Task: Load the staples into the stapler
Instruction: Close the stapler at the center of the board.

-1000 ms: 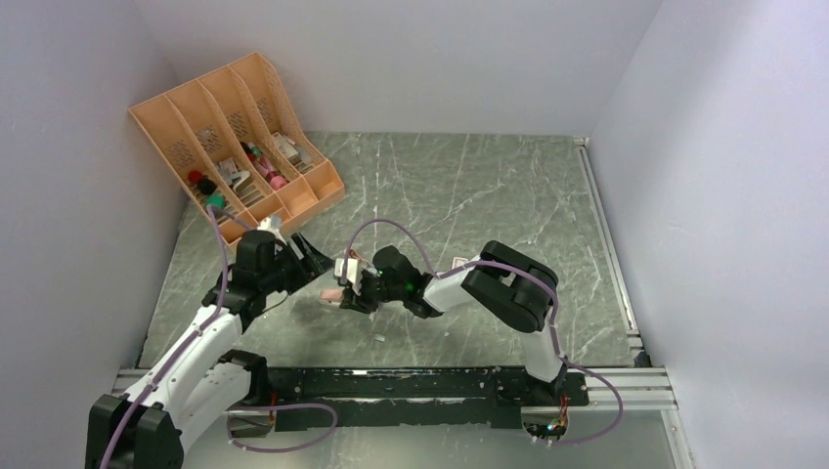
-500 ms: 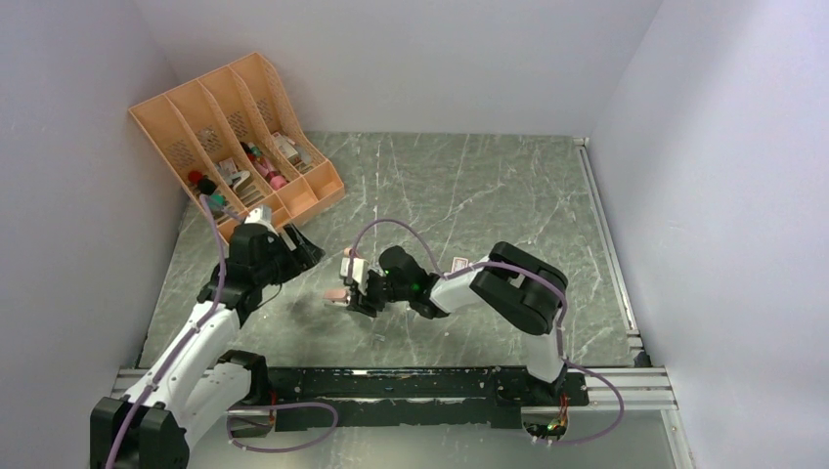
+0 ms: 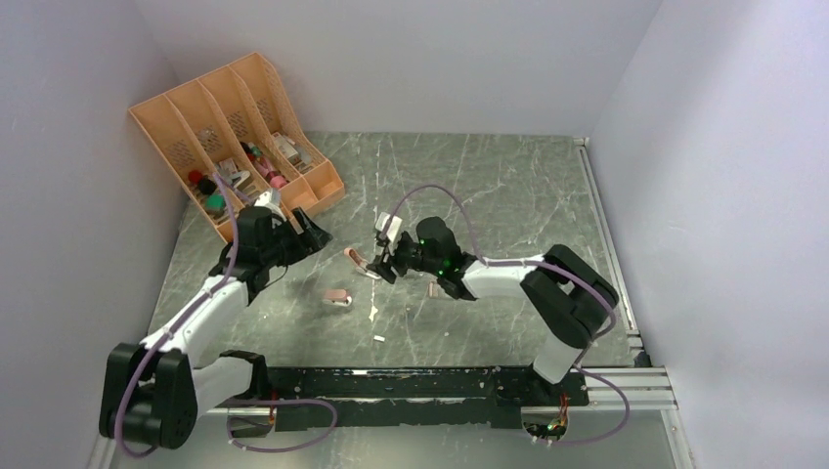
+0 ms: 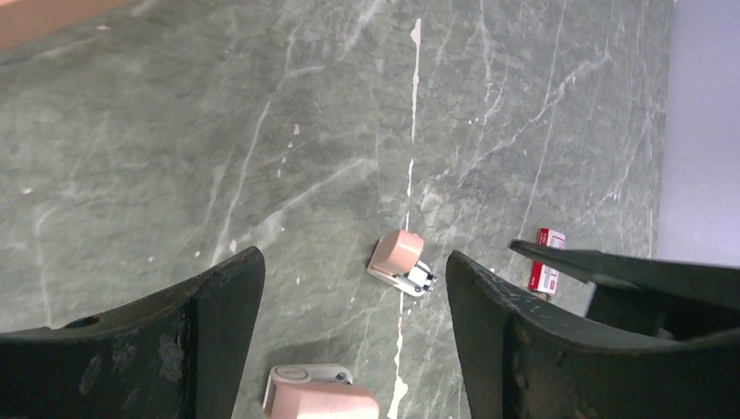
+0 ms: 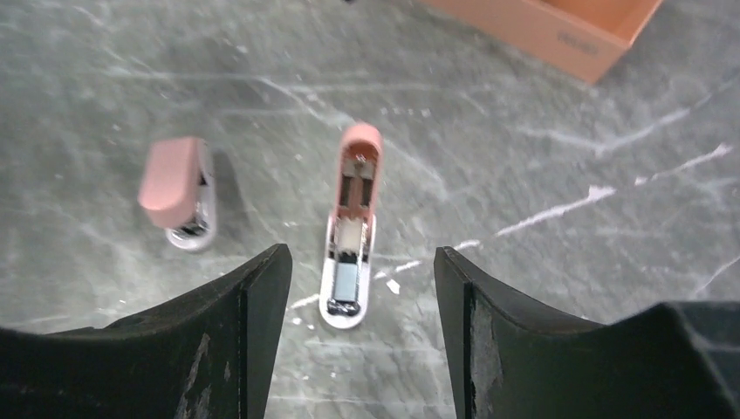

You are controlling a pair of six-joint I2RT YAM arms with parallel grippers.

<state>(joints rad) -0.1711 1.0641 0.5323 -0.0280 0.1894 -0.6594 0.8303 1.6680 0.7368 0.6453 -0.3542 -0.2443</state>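
Two pairs of jaws, your left and right, stand apart and empty. The pink plastic stapler (image 5: 351,218) lies hinged open on the grey marble tabletop (image 3: 508,186); the small red-and-white cardboard staple box (image 4: 547,271) sits nearby, so loading and closing seem left for you.

Orange 4-slot organiser (image 3: 161,135) at far-left corner, set askew to walls. Slots hold small red, green, pink bits, too small to ID. Green marble-look tabletop (image 3: 489,186). Alu rail (image 3: 608,244) along rt edge.
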